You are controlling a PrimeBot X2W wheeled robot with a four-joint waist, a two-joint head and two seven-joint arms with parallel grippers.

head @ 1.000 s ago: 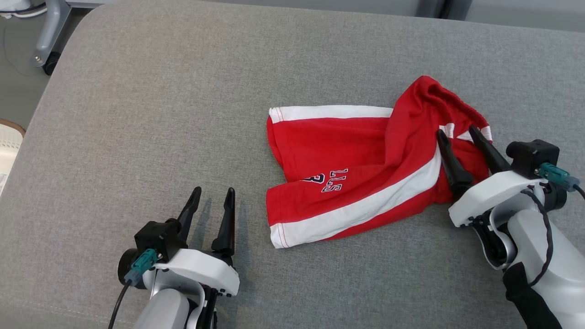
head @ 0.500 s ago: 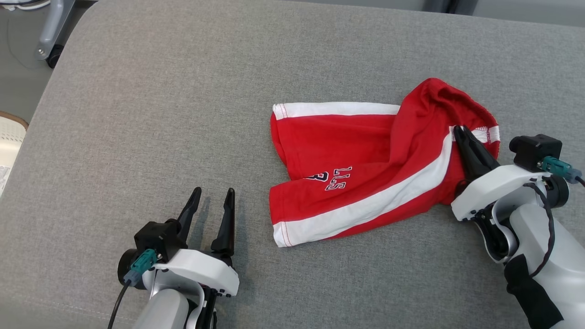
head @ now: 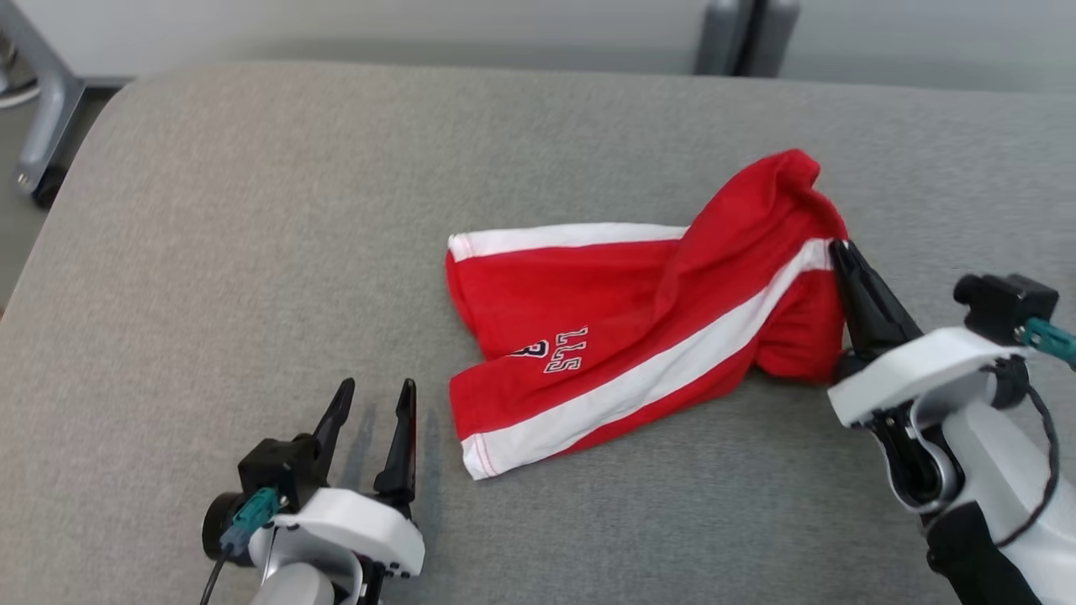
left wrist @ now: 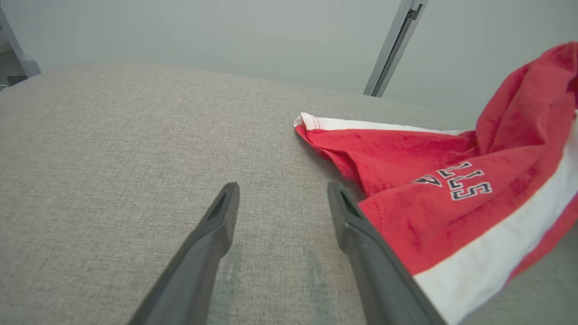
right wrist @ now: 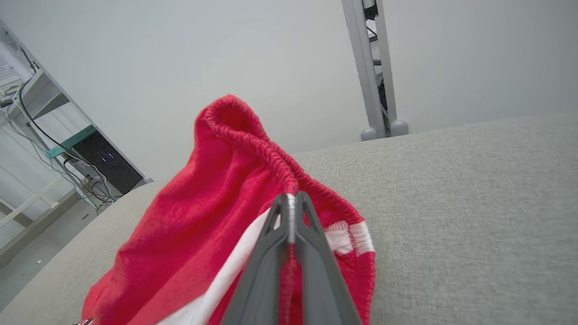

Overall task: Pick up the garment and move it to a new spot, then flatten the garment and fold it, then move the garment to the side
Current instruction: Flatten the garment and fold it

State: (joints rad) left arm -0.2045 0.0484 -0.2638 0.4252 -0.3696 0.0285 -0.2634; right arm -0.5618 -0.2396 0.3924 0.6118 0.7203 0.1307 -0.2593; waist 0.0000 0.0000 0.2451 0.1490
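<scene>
Jaws of right gripper [head: 839, 250], wide a second ago, now pinch waistband [right wrist: 253, 140] of red garment [head: 622, 336], right of grey cushion [head: 252, 210] centre. Waistband rises off cushion; rest lies on it. Left gripper [head: 376, 393] gapes, idle, near cushion's front edge. Grasp made; carry to new spot likely next.

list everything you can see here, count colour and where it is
shorts: one, red with white stripes, crumpled on the cushion, right of middle
cushion: one, grey, under everything
post: one, grey, behind the cushion's far edge
stand leg: one, grey, on the floor at far left
shelf: one, pale, with cables, beyond the cushion
left end effector: one, dark fingers, open, left of the shorts
right end effector: one, dark fingers, shut on the shorts' waistband
</scene>
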